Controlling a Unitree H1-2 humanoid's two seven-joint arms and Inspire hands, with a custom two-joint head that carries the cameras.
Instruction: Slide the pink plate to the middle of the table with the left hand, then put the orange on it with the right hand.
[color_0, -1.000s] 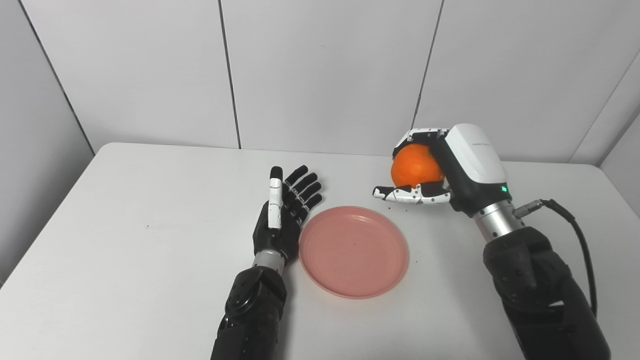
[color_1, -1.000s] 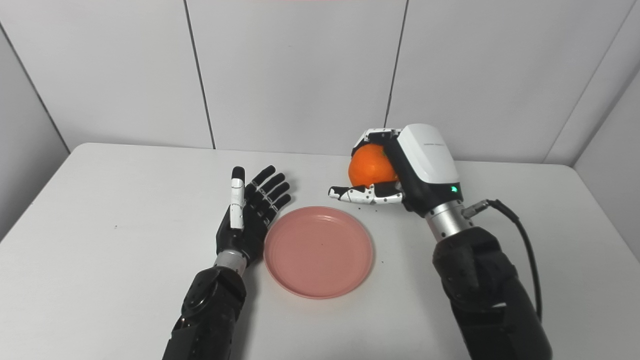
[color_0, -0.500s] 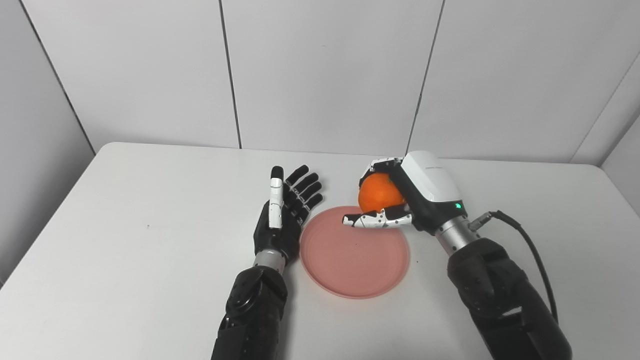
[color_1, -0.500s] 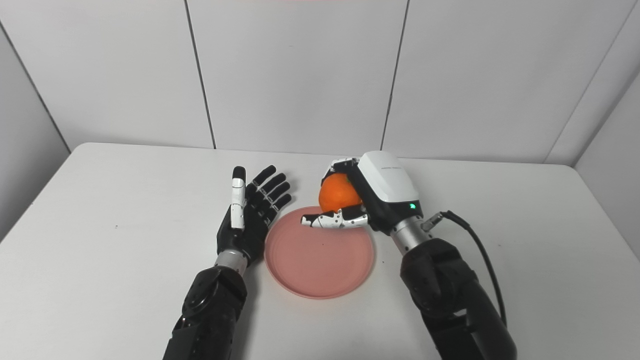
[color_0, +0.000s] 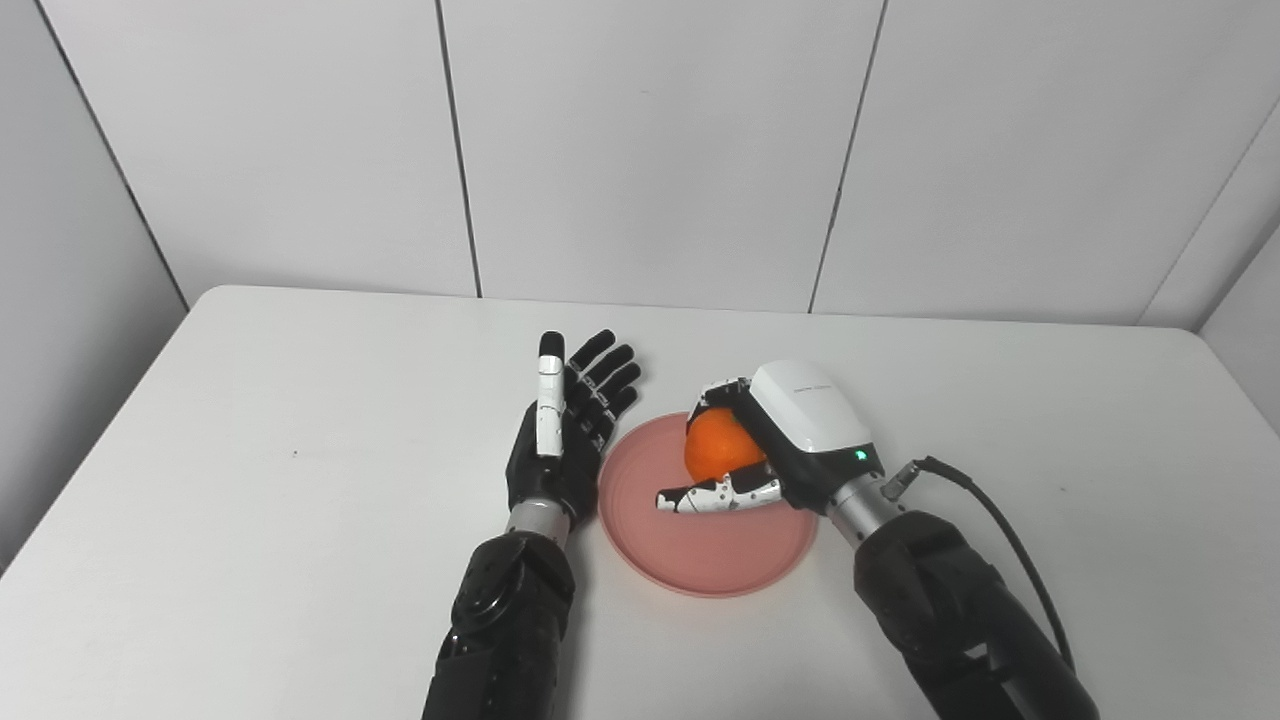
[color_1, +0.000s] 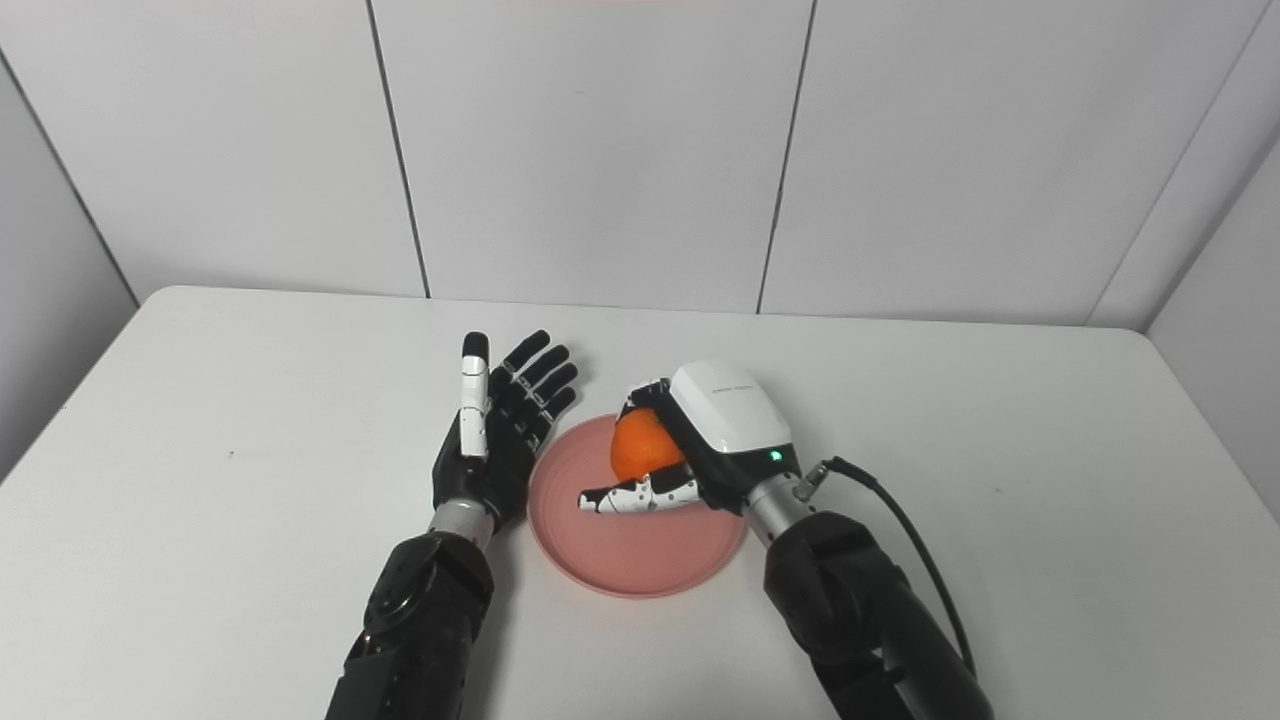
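the right robot hand (color_0: 765, 455) has carried the orange (color_0: 720, 448) down over the pink plate (color_0: 705, 540), fingers still wrapped round it; released high, it could roll off. left robot hand (color_0: 570, 430) lies open, empty.

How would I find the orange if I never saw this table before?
Look at the white table and find the pink plate near its middle. Over the plate, the right hand is wrapped around the orange: the only bright round orange thing there.
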